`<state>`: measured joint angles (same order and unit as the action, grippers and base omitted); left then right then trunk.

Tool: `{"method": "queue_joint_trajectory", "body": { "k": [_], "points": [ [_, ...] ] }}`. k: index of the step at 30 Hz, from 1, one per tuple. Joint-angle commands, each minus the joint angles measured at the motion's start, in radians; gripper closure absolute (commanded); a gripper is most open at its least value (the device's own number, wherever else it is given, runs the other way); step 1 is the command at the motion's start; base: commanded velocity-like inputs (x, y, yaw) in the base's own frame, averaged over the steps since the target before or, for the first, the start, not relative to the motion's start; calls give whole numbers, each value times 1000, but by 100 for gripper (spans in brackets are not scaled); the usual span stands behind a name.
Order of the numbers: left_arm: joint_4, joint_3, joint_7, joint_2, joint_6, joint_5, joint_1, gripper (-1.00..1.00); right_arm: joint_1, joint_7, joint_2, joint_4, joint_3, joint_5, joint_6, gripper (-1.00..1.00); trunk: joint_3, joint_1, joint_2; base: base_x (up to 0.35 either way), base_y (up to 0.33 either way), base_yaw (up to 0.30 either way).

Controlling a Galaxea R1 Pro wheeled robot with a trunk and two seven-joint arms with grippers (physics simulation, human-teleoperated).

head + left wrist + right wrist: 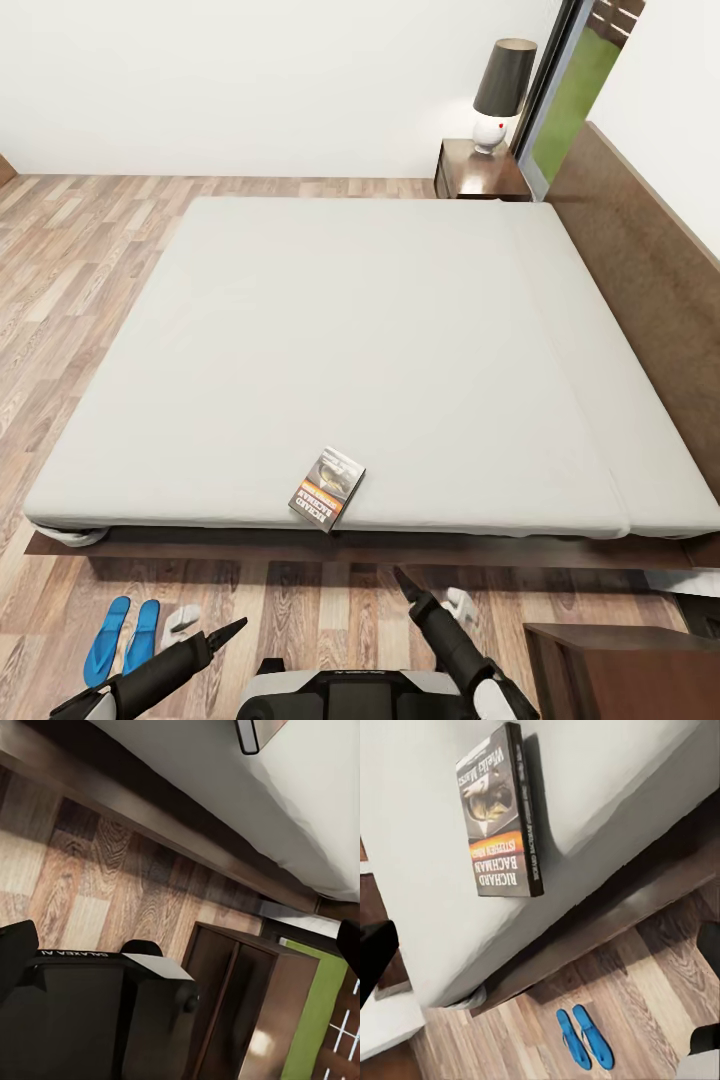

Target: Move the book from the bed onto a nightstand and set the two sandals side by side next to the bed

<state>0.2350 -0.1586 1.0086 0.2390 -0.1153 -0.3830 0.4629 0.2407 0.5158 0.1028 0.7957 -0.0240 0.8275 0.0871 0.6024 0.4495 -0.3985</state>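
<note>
The book (pixel 327 488) lies flat at the bed's (pixel 350 340) near edge, lower centre. The sandals (pixel 122 640) sit paired on the floor, lower left. Both arms angle upward: left gripper (pixel 228 631) and right gripper (pixel 404 583), whose finger spacing I cannot tell.

White-walled bedroom with wood-plank floor, seen from a long side of a low bed.

Plain white walls (pixel 250 80) meet a floor (pixel 70 260) of mixed light and brown planks. A dark brown headboard (pixel 650 270) runs along the right side, and beyond it a tall dark-framed window (pixel 575 95) shows green outside. In the far corner stands a table lamp (pixel 500 90), dark shade on a white base, lit, with a pale glow on the wall behind it. A dark brown cabinet (pixel 620 665) stands at the near right.
</note>
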Motion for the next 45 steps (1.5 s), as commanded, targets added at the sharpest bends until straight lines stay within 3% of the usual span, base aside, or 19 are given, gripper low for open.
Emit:
{"method": "queue_joint_trajectory", "body": {
  "k": [1, 6, 10, 12, 13, 16, 20, 32, 45],
  "points": [
    [0, 1, 4, 0, -11, -7, 0, -100, 0, 3, 0, 1, -1, 41, 12, -100, 1, 0, -1, 0, 0, 0],
    [0, 1, 4, 0, -11, -7, 0, -100, 1, 5, 2, 30, -40, 97, 34, -100, 1, 0, -1, 0, 0, 0],
    [0, 2, 4, -5, -11, -7, 0, -100, 43, 7, 6, 88, -164, 184, 81, -100, 1, 0, -1, 0, 0, 0],
    [0, 2, 4, -12, -11, -7, 0, -100, 55, 7, 7, 132, -276, 250, 90, -100, 1, 0, -1, 0, 0, 0],
    [0, 2, 4, -13, -11, -7, 0, -100, 58, 7, 7, 140, -309, 267, 91, -100, 1, 0, -1, 0, 0, 0],
    [0, 2, 4, -14, -11, -7, 0, -100, 60, 5, 8, 147, -348, 284, 93, -100, 1, 0, -1, 0, 0, 0],
    [0, 1, 3, -15, -11, -7, 0, -100, 61, 3, 8, 140, -373, 294, 92, -100, 1, 0, -1, 0, 0, 0],
    [-28, 1, 0, -27, -11, -5, 0, -100, 61, 3, 6, 128, -377, 297, 87, -100, 1, 0, -1, 0, 0, 0],
    [-32, 1, 1, -27, -11, -5, 0, -100, 61, 3, 6, 128, -376, 297, 83, -100, 42, 50, -92, 0, 0, 0]
  ]
}}
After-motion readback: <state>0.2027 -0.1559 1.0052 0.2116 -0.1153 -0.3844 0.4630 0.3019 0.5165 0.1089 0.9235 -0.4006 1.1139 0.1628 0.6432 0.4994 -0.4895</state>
